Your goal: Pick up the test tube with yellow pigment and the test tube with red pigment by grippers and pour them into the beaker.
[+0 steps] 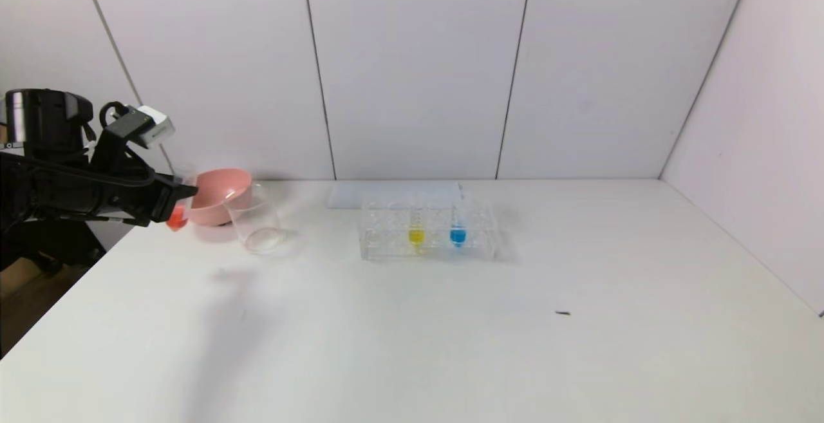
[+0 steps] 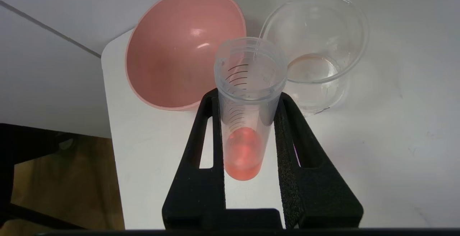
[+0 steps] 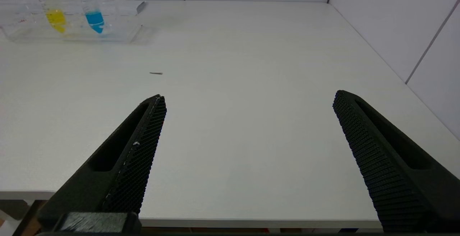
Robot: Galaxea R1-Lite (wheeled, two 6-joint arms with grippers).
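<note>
My left gripper (image 1: 182,192) is shut on the test tube with red pigment (image 2: 244,121), held upright above the table's far left corner; its red tip shows in the head view (image 1: 176,217). The beaker (image 1: 255,218) stands just right of it, next to the pink bowl, and shows in the left wrist view (image 2: 316,56). The test tube with yellow pigment (image 1: 416,228) stands in the clear rack (image 1: 386,243) at mid table, also in the right wrist view (image 3: 54,11). My right gripper (image 3: 248,101) is open and empty above the table's near edge, out of the head view.
A pink bowl (image 1: 222,194) sits behind the beaker at the far left. A blue-liquid tube (image 1: 458,230) stands in the rack beside the yellow one. A small dark speck (image 1: 562,313) lies on the table. White walls close the back and right.
</note>
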